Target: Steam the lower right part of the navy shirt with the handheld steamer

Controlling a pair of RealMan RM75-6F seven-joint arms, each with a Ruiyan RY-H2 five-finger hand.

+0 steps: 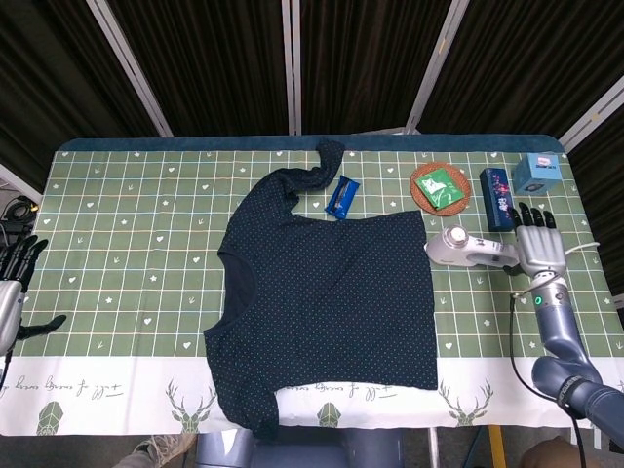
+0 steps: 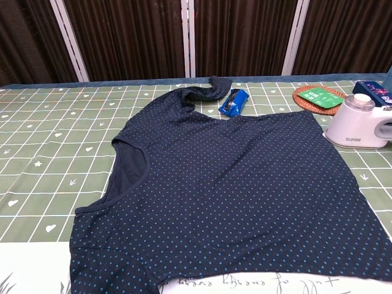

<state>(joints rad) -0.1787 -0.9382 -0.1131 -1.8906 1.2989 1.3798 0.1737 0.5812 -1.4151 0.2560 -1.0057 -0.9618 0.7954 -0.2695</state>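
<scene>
The navy dotted shirt (image 1: 331, 292) lies flat in the middle of the table, also filling the chest view as the shirt (image 2: 226, 190). The white handheld steamer (image 1: 471, 250) lies on its side just right of the shirt's upper right corner; the chest view shows the steamer (image 2: 360, 124) at its right edge. My right hand (image 1: 535, 246) hovers at the steamer's handle end, fingers spread, holding nothing. My left hand (image 1: 16, 283) hangs off the table's left edge, fingers apart and empty.
A blue packet (image 1: 341, 196) lies above the shirt by its sleeve. A round woven coaster with a green packet (image 1: 440, 185), a dark blue box (image 1: 496, 198) and a light blue box (image 1: 537, 174) stand behind the steamer. The steamer's cord (image 1: 583, 248) trails right.
</scene>
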